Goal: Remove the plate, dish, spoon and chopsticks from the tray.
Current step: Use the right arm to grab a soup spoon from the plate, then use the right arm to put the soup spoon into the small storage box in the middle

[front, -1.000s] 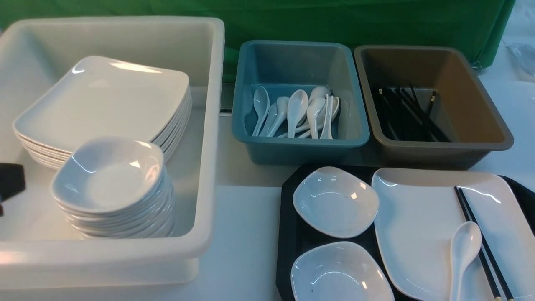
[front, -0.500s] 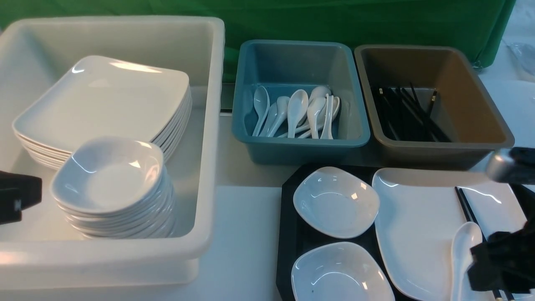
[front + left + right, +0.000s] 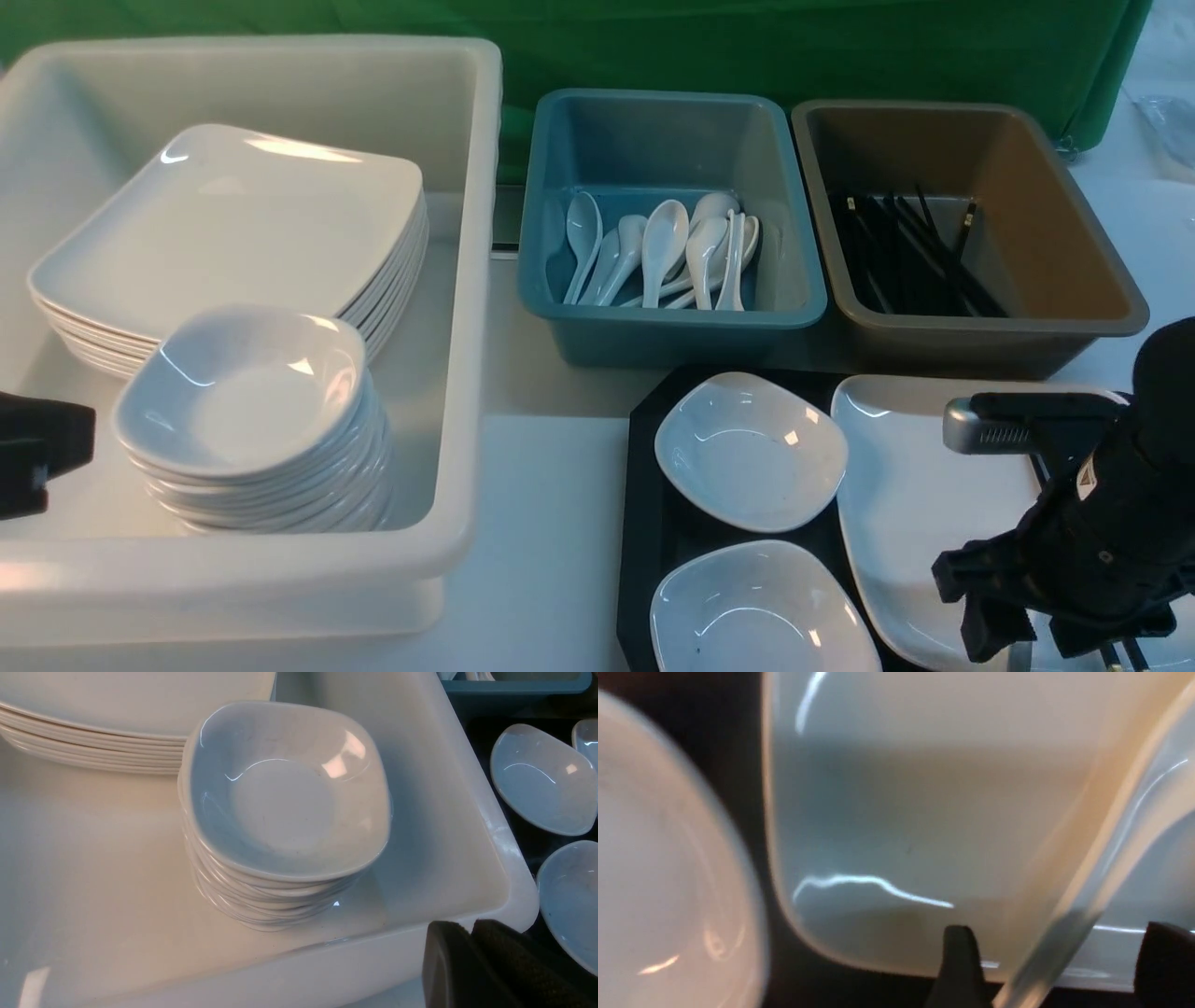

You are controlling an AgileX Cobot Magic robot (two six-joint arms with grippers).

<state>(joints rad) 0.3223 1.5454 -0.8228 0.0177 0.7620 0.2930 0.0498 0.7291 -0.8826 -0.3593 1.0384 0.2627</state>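
Note:
The black tray carries two small white dishes and the large square plate. My right gripper hangs low over the plate's near right part and covers the spoon in the front view. In the right wrist view its fingers stand open, with a blurred pale band, apparently the spoon's handle, running between them, not pinched. Only the chopsticks' near ends peek out under the arm. My left gripper is shut and empty, by the white tub's near corner.
A big white tub at the left holds a stack of square plates and a stack of small dishes. Behind the tray stand a blue tub with spoons and a brown tub with chopsticks.
My right arm came in from the right and dropped over the plate, hiding the spoon, and its jaws opened. The left gripper edged slightly into view at the left.

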